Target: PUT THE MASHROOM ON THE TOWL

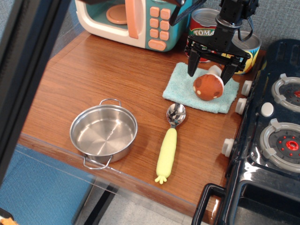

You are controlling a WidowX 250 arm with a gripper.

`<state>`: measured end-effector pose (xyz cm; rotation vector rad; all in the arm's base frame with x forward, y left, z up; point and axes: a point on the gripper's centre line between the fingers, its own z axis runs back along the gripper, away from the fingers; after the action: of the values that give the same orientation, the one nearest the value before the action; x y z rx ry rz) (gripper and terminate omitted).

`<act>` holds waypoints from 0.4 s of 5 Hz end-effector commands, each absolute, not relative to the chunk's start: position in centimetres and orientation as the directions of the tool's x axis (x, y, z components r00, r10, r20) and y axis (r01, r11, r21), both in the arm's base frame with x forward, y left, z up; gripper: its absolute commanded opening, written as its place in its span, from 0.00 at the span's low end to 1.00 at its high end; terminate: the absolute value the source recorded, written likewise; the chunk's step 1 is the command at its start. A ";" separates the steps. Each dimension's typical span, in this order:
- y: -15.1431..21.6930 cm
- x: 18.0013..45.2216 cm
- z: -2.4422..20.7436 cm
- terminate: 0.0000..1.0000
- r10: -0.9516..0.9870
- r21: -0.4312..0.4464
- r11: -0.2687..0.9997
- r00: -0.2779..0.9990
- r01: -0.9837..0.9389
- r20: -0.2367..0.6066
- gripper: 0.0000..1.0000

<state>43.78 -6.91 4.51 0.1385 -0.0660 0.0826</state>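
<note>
Mashroom (209,86) lying tilted on the towl (187,88) at the table's (93,75) far right, gripper (210,69) above it, jaws spread apart, clear of the cap.

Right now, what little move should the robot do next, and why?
Probably lift the gripper straight up and away. The mushroom already lies on its side on the aqua towel, and the gripper is open, its fingers spread either side of the stem, so nothing seems left to hold. Going straight up should avoid knocking the toy off.
</note>
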 end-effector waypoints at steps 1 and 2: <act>-6.0 43.4 12.3 0.00 0.088 0.036 0.995 0.973 -0.097 0.212 1.00; -5.8 43.1 12.1 0.00 0.112 0.000 0.993 0.972 -0.114 0.207 1.00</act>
<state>43.06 -6.12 7.59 0.0268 -0.1145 0.1066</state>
